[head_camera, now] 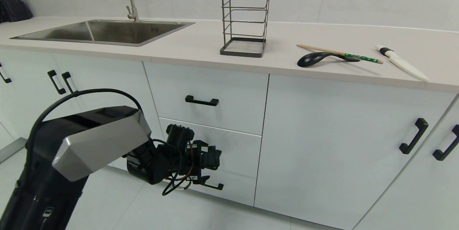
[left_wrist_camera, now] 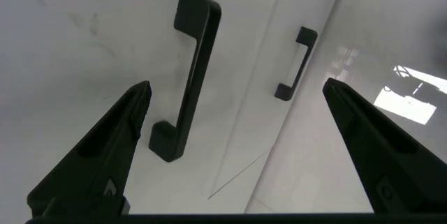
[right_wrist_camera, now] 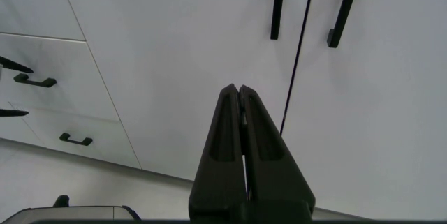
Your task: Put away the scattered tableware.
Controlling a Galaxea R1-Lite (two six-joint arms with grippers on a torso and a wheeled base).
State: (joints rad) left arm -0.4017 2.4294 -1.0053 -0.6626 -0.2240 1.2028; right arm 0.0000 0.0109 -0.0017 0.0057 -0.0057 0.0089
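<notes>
Left gripper (head_camera: 211,168) low at 7 o'clock, released, jaws spread wide before the middle drawer.
To pull cleanly, I'd centre the drawer handle (left_wrist_camera: 187,77) between the fingers before clenching. Right gripper (right_wrist_camera: 239,91) is clenched on nothing, facing the cabinet doors. On the counter (head_camera: 200,48) at 2 o'clock lie the knife (head_camera: 401,63), chopsticks (head_camera: 340,54) and spoon (head_camera: 315,59).

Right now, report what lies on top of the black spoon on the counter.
A wooden chopstick with a green-patterned end crosses the handle of the spoon, hiding the stretch beneath it. Its bowl is uncovered.
</notes>
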